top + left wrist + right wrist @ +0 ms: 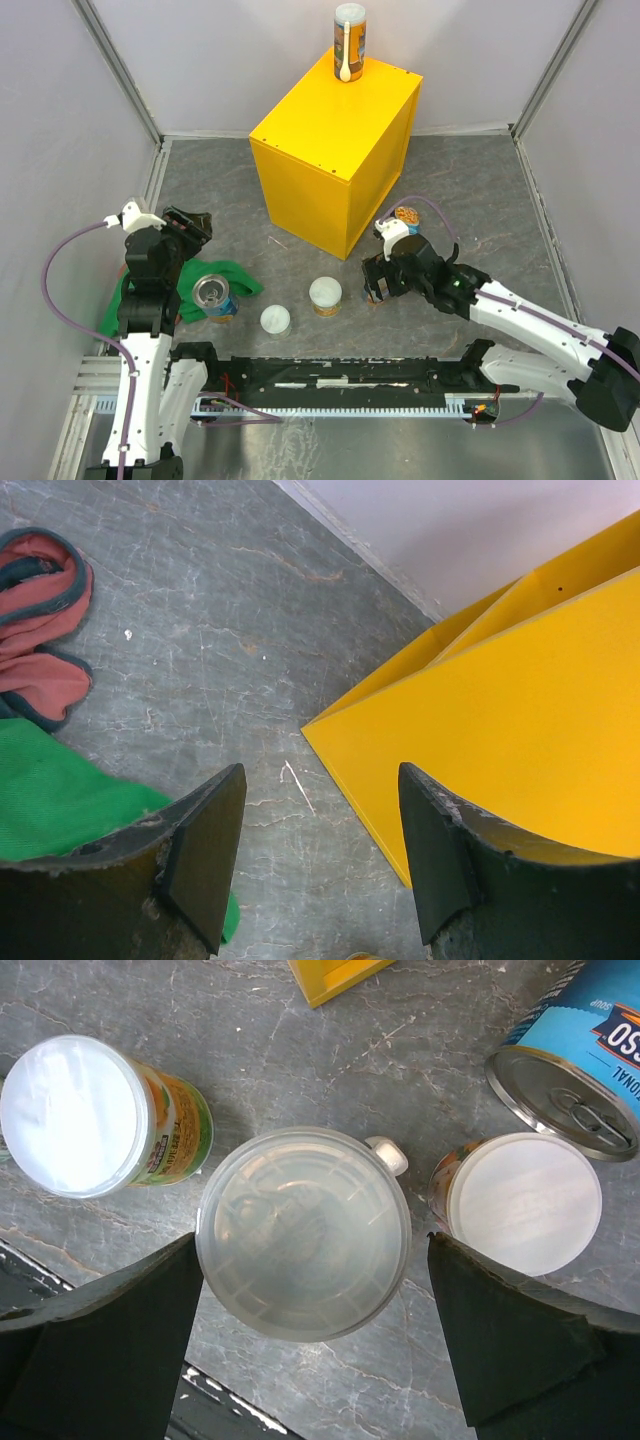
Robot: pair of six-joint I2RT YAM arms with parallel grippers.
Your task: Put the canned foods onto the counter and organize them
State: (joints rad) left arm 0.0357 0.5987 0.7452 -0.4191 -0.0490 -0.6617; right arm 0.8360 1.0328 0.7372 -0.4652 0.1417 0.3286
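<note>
Plastic-lidded can (303, 1233) stands on the table (260, 1040), centred between the jaws of the wide-open, empty right gripper (312, 1255), so lower straight, grip below the lid, then lift onto the counter (340, 150) beside the orange can (350, 40); left gripper (320, 785) also open, empty.

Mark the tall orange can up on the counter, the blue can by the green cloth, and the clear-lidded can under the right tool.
Tall orange can (355, 42): top external view, on its orange label.
Blue can (212, 291): top external view, on its silver top.
Clear-lidded can (303, 1232): right wrist view, centre of its lid.
</note>
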